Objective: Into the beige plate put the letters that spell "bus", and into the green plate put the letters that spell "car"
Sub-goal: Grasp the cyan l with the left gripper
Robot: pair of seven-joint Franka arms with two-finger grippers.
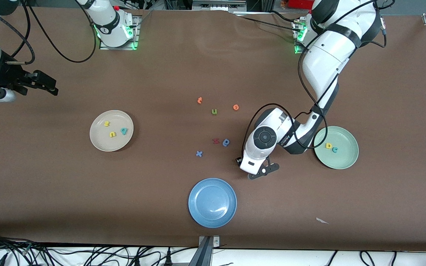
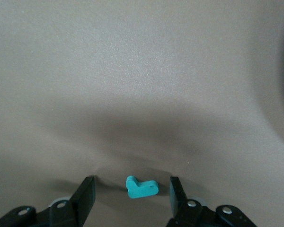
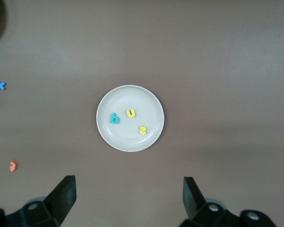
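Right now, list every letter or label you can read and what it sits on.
"b", "u", "s": teal b, yellow u, yellow s, in the beige plate.
"c": teal c, in the green plate beside an unreadable yellow letter.
"r": teal r, on the table between the fingers of the left claw.
"u": olive u, on the table.
"x": blue x, on the table.
Orange letters, red letter, blue letter beside it: too small to read.

lay on the brown surface point(image 1: 87, 192): blue plate point(image 1: 212, 203), blue x point(image 1: 199, 153), olive u point(image 1: 214, 111), two orange letters point(image 1: 236, 107).
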